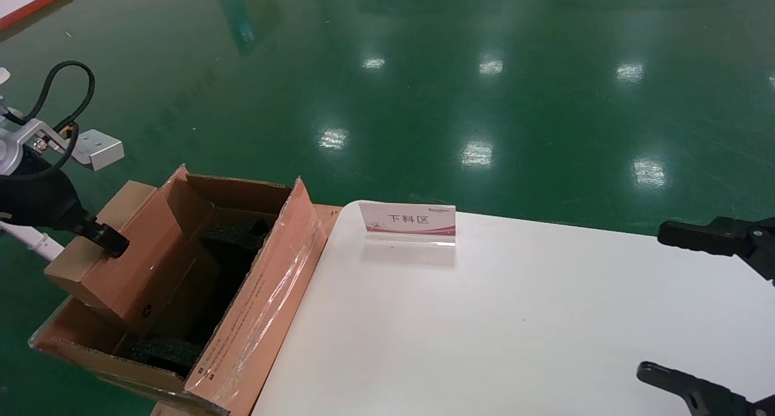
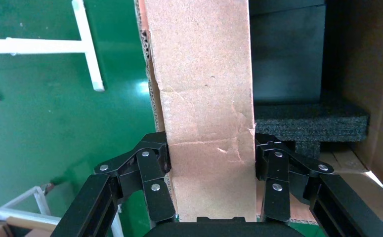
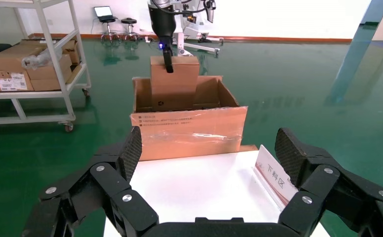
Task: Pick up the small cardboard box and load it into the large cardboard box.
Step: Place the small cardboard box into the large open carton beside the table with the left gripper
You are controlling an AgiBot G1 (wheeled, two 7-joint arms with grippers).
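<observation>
Left gripper [image 2: 211, 163] clamped on small cardboard box [image 1: 115, 252], partly inside large cardboard box [image 1: 266, 301]. Right gripper [image 3: 209, 158] spread apart over table [image 1: 514, 319].

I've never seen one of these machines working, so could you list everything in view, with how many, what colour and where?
small cardboard box: one, brown, held partly inside the big box's open top, near its left side.
large cardboard box: one, brown with clear tape, flaps up, at the table's left edge.
foam blocks: at least two, black, inside the large box.
table: one, white, in front of the robot.
sign: one, white and red with print, standing at the table's far edge.
floor: green, glossy, all around.
shelf cart: one, white, carrying brown cartons, far off in the right wrist view.
left gripper: black, shut on the small box's sides.
right gripper: black, open, above the table's right side.
</observation>
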